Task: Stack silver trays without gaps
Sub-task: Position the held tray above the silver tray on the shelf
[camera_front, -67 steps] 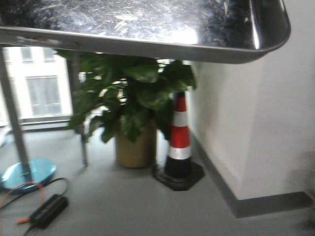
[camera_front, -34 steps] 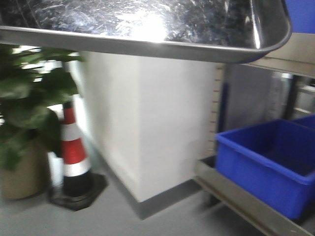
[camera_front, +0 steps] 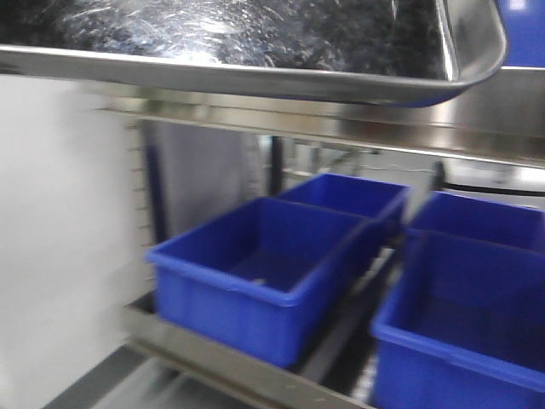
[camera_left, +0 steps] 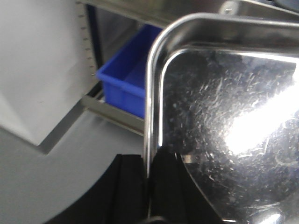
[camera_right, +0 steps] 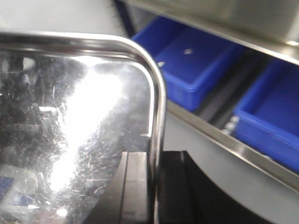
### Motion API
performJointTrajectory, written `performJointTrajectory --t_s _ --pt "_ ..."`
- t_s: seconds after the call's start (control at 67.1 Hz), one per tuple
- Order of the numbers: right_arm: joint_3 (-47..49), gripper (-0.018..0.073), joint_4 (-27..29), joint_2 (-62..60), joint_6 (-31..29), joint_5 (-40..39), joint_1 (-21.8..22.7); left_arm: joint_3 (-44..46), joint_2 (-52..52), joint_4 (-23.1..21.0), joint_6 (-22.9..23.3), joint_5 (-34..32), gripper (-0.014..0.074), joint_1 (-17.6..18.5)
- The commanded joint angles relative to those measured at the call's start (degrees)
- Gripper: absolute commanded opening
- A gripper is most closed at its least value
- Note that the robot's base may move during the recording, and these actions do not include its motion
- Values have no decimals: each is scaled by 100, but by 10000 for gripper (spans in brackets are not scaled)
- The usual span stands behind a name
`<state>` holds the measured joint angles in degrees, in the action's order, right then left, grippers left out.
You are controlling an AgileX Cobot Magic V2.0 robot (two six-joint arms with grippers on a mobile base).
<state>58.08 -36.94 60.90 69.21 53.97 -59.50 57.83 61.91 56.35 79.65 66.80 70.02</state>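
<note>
So, a shallow rectangular silver steel tray [camera_front: 255, 34] with a scratched mirror bottom is held across the top of the front view, just before a steel shelf rack [camera_front: 341, 128] (all a bit blurry). Its left rim is pinched by the black left gripper [camera_left: 149, 172], and its right rim by the right gripper [camera_right: 155, 168]. Blue plastic bins [camera_front: 264, 273] are seen on the lower shelf.

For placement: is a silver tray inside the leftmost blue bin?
No, the leftmost blue bin shows a blue floor, not steel.
</note>
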Motion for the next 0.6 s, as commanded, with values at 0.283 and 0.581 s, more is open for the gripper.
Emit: performJointTrajectory --t_s 0.283,0.581 --pt "26 -3 -39 -33 -18 -741 -22 22 20 105 29 -485 -15 32" --pt "26 -3 -39 -33 -18 -741 -22 22 20 105 29 -485 -15 32"
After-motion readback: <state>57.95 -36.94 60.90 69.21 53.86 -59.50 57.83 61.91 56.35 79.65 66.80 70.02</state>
